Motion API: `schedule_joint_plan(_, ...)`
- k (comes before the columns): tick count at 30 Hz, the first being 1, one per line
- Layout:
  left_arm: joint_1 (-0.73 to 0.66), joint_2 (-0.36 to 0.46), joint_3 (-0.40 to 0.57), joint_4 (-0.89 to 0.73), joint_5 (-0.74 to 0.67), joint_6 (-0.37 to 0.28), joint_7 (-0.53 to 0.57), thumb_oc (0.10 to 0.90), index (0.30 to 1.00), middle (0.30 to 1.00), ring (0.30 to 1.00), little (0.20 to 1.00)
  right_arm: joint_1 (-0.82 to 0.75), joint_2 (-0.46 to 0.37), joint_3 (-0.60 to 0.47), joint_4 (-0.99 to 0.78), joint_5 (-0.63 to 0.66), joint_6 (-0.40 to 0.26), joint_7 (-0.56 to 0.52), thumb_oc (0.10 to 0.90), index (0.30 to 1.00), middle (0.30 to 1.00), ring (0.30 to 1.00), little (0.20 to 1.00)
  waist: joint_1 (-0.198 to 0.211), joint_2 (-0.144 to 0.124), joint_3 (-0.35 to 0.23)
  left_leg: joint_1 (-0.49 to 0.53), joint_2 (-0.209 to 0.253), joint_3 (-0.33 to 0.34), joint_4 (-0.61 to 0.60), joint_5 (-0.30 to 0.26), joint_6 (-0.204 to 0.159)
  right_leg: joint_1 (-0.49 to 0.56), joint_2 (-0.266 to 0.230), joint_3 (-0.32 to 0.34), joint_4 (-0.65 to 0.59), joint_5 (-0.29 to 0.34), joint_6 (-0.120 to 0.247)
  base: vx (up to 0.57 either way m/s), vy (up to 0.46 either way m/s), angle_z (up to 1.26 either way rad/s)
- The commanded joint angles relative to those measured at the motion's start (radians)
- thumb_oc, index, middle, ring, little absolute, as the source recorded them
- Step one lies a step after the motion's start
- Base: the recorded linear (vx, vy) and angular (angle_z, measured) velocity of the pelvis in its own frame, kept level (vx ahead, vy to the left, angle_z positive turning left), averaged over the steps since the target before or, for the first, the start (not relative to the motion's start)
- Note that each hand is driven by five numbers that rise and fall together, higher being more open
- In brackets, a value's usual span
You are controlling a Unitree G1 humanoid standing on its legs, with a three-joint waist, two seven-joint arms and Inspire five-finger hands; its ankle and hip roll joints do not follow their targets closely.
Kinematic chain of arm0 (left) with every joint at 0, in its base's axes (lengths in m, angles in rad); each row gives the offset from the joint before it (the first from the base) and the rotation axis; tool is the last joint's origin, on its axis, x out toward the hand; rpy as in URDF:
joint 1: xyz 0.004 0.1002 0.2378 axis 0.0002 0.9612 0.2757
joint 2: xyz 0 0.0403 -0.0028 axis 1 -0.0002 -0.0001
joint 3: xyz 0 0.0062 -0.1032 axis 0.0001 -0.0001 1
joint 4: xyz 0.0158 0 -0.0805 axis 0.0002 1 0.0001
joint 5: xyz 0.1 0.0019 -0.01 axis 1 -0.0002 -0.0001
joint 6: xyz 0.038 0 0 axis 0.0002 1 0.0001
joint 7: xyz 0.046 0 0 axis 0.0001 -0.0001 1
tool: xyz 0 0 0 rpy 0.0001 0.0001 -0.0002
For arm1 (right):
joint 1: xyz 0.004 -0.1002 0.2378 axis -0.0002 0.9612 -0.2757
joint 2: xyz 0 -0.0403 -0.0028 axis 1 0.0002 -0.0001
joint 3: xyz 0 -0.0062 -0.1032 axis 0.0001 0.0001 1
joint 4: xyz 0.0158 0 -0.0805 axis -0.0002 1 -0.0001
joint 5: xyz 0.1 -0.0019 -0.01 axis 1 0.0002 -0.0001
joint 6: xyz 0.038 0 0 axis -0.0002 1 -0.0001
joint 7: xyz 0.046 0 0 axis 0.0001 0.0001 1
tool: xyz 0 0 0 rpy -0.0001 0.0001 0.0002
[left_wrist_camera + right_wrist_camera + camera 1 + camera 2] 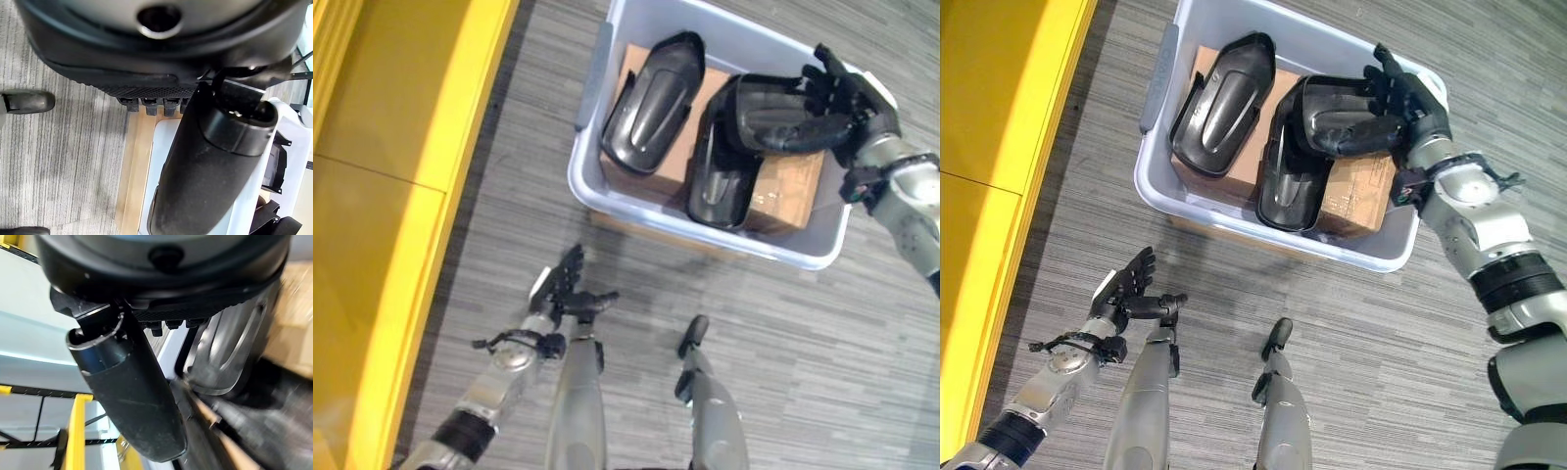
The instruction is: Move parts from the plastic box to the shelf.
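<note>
Parts, black moulded shells [651, 103], lie on cardboard in the plastic box [607, 181]; the right hand [1408, 103] is spread open at the far-right part [1347, 117], seemingly mid-pickup, needing a lift toward the yellow shelf [382, 196] at left, while the left hand [1126, 289] hovers loosely spread, holding nothing.

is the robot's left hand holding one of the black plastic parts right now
No, the left hand hangs open over the grey striped floor, apart from the pale plastic box where the black plastic parts lie.
</note>
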Motion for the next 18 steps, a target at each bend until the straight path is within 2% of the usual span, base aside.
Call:
schedule_joint_plan(1, 0.018, -0.009, 0.005, -0.099, -0.021, -0.044, 0.009, 0.9, 1.0, 1.0, 1.0, 1.0, -0.127, -0.044, -0.068, -0.029, 0.039, -0.077, -0.051, 0.9, 1.0, 1.0, 1.0, 1.0, 0.03, 0.014, -0.053, 0.094, 0.017, -0.016, -0.153, 0.067, -0.014, 0.108, -0.028, 0.016, 0.107, -0.057, 0.078, 0.01, 0.017, 0.09)
schedule_joint_plan(3, 0.017, -0.011, 0.005, -0.099, -0.019, -0.04, 0.012, 0.9, 1.0, 1.0, 1.0, 1.0, -0.129, -0.019, -0.073, -0.037, 0.038, -0.079, -0.059, 0.9, 1.0, 1.0, 1.0, 1.0, 0.037, 0.011, -0.052, 0.089, 0.015, -0.019, -0.153, 0.067, -0.012, 0.108, -0.027, 0.012, 0.104, -0.053, 0.079, 0.01, 0.014, 0.09)
schedule_joint_plan(4, 0.014, -0.017, 0.005, -0.099, -0.016, -0.036, 0.019, 0.9, 1.0, 1.0, 1.0, 1.0, -0.12, 0.029, -0.094, -0.046, 0.009, -0.083, -0.089, 0.9, 1.0, 1.0, 1.0, 1.0, 0.047, 0.008, -0.045, 0.083, 0.013, -0.022, -0.145, 0.061, -0.01, 0.11, -0.025, 0.01, 0.104, -0.047, 0.08, 0.01, 0.009, 0.05)
schedule_joint_plan(6, 0.008, -0.018, 0.008, -0.1, -0.019, -0.036, 0.027, 0.9, 1.0, 1.0, 1.0, 1.0, -0.123, 0.075, -0.108, -0.024, 0.003, -0.082, -0.118, 0.9, 1.0, 1.0, 1.0, 1.0, 0.055, 0.007, -0.041, 0.078, 0.012, -0.024, -0.144, 0.059, -0.007, 0.109, -0.025, 0.008, 0.103, -0.041, 0.08, 0.0, 0.009, -0.02)
schedule_joint_plan(8, 0.005, -0.018, 0.009, -0.1, -0.02, -0.035, 0.032, 0.9, 1.0, 1.0, 1.0, 1.0, -0.132, 0.095, -0.109, -0.016, -0.009, -0.079, -0.126, 0.9, 1.0, 1.0, 1.0, 1.0, 0.057, 0.006, -0.038, 0.074, 0.011, -0.024, -0.143, 0.059, -0.006, 0.108, -0.025, 0.009, 0.102, -0.038, 0.08, 0.0, 0.008, 0.04)
schedule_joint_plan(9, 0.0, -0.02, 0.011, -0.099, -0.02, -0.034, 0.039, 0.9, 1.0, 1.0, 1.0, 1.0, -0.152, 0.129, -0.119, 0.012, -0.014, -0.078, -0.15, 0.9, 1.0, 1.0, 1.0, 1.0, 0.063, 0.005, -0.033, 0.069, 0.009, -0.026, -0.143, 0.058, -0.005, 0.108, -0.023, 0.006, 0.101, -0.036, 0.08, 0.01, 0.019, 0.13)
schedule_joint_plan(12, 0.004, -0.024, 0.023, -0.101, -0.026, -0.035, 0.05, 0.9, 1.0, 1.0, 1.0, 1.0, -0.184, 0.163, -0.154, 0.111, -0.038, -0.073, -0.188, 0.9, 1.0, 1.0, 1.0, 1.0, 0.071, 0.005, -0.029, 0.059, 0.006, -0.03, -0.143, 0.058, -0.004, 0.106, -0.02, 0.002, 0.099, -0.034, 0.079, 0.02, 0.023, 0.1)
schedule_joint_plan(14, 0.008, -0.026, 0.028, -0.103, -0.03, -0.036, 0.051, 0.9, 1.0, 1.0, 1.0, 1.0, -0.201, 0.17, -0.156, 0.144, -0.05, -0.069, -0.193, 0.9, 1.0, 1.0, 1.0, 1.0, 0.073, 0.004, -0.027, 0.058, 0.005, -0.03, -0.144, 0.057, -0.003, 0.106, -0.018, 0.001, 0.098, -0.033, 0.079, 0.01, 0.022, 0.05)
schedule_joint_plan(15, 0.009, -0.03, 0.03, -0.102, -0.031, -0.037, 0.056, 0.9, 1.0, 1.0, 1.0, 1.0, -0.234, 0.185, -0.174, 0.232, -0.075, -0.059, -0.217, 0.9, 1.0, 1.0, 1.0, 1.0, 0.077, 0.002, -0.023, 0.054, 0.004, -0.031, -0.144, 0.056, -0.002, 0.105, -0.016, 0.001, 0.098, -0.031, 0.079, 0.01, 0.019, 0.07)
schedule_joint_plan(18, 0.007, -0.036, 0.034, -0.096, -0.032, -0.038, 0.062, 0.9, 1.0, 1.0, 1.0, 1.0, -0.275, 0.201, -0.182, 0.324, -0.101, -0.046, -0.233, 0.9, 1.0, 1.0, 1.0, 1.0, 0.08, 0.002, -0.018, 0.05, 0.004, -0.032, -0.143, 0.054, -0.001, 0.099, -0.013, 0.004, 0.099, -0.03, 0.077, 0.01, 0.03, 0.08)
